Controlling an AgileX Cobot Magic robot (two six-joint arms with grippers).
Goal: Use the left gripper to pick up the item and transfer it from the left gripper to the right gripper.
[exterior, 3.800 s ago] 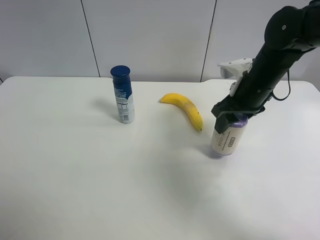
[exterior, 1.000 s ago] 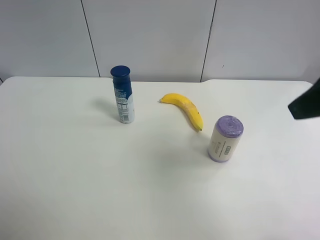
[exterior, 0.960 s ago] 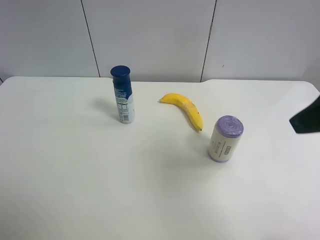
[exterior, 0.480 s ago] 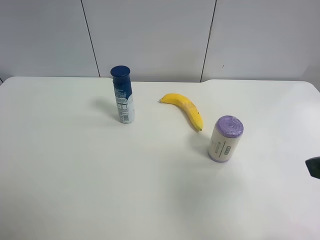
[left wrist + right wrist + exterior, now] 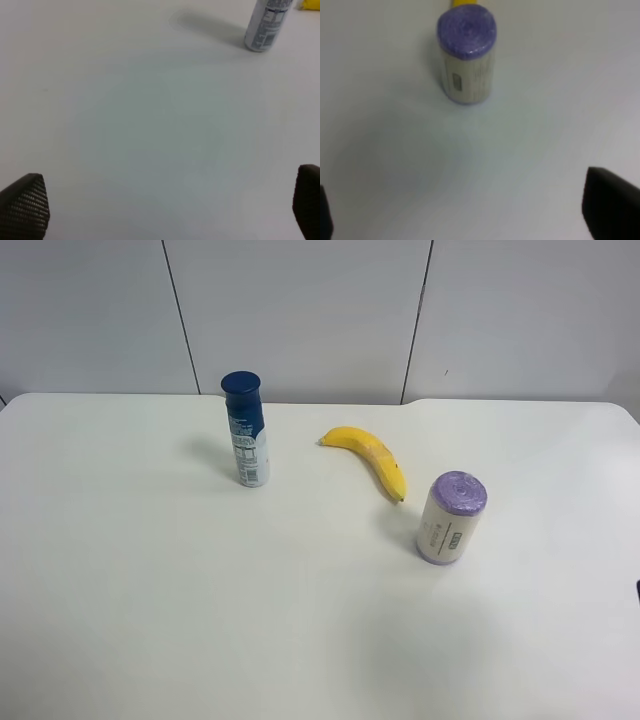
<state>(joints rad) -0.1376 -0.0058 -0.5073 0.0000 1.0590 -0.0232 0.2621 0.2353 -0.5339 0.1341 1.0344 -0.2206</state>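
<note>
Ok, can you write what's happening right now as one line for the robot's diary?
item: upright on table, free, by banana tip | left gripper: open, empty | right gripper: open, empty, facing item | bottle: upright

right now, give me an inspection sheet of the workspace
surface: white table, bare and clean where visible.
job's things: purple-ended roll standing upright on the table, free of both hands.
clutter: blue-capped bottle upright; banana lying between bottle and roll, its tip close to the roll, apart from it.
grippers: left hand open, empty, over bare table; right hand open, empty, facing the roll from a distance.
cables: nothing seen.
surroundings: plain panelled wall behind the table.
</note>
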